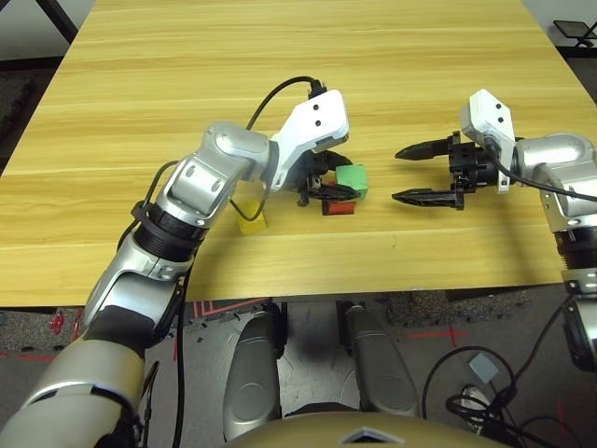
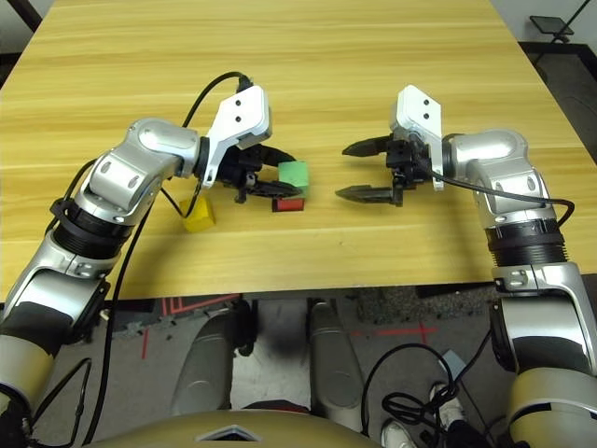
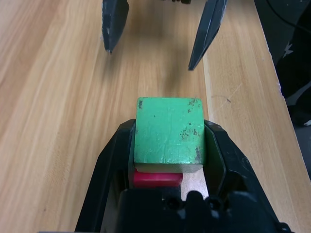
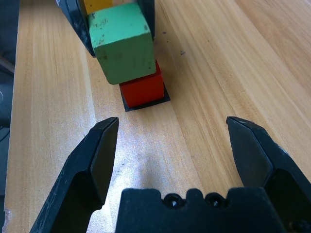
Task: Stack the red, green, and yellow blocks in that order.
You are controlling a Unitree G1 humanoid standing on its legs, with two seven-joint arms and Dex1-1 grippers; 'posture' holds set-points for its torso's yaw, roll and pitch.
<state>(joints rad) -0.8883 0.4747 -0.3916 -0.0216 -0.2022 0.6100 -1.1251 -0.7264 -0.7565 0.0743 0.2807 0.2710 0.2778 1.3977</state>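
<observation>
My left gripper (image 1: 350, 179) is shut on the green block (image 3: 167, 131), one finger on each side. It holds the block slightly tilted right over the red block (image 4: 143, 90), their faces touching or nearly so. The red block stands on a flat black square patch (image 4: 146, 105) on the table. The yellow block (image 1: 252, 222) lies on the table beside my left forearm. My right gripper (image 1: 395, 175) is open a short way to the right of the two blocks, its fingertips pointing at them and nothing between them.
The light wooden table (image 1: 280, 56) stretches far behind the blocks. Its front edge (image 1: 308, 294) runs close below them. A black cable (image 1: 280, 93) loops off my left wrist.
</observation>
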